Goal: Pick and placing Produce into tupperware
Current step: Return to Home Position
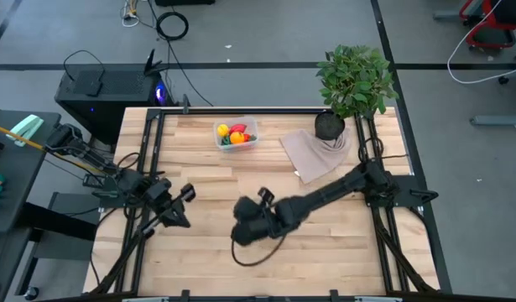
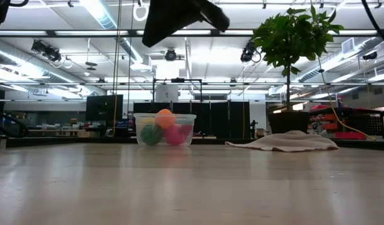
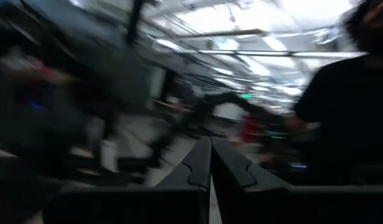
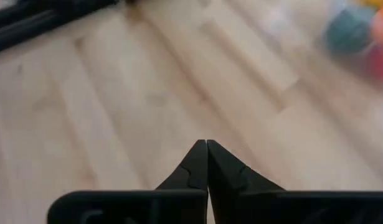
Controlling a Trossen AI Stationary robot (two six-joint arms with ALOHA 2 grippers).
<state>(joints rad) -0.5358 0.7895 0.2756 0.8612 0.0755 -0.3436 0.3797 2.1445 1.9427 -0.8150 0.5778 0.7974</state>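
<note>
The tupperware [image 1: 236,136] is a small clear tub standing on its base near the table's far edge. The produce [image 1: 233,133] lies inside it: yellow, orange, red and green pieces. The low view shows the tupperware [image 2: 165,129] with an orange piece on top of a green and a red one. In the right wrist view the produce [image 4: 359,34] is blurred. My right gripper [image 4: 207,143] is shut and empty, held above the bare table middle [image 1: 245,228], well nearer than the tub. My left gripper [image 3: 210,142] is shut and empty, raised at the table's left [image 1: 179,211].
A beige folded cloth [image 1: 315,153] lies right of the tub, with a potted leafy plant [image 1: 355,80] at the far right corner. Black frame rails [image 1: 148,159] run along the table's edges. A person in dark clothes [image 3: 350,93] shows beyond the table in the left wrist view.
</note>
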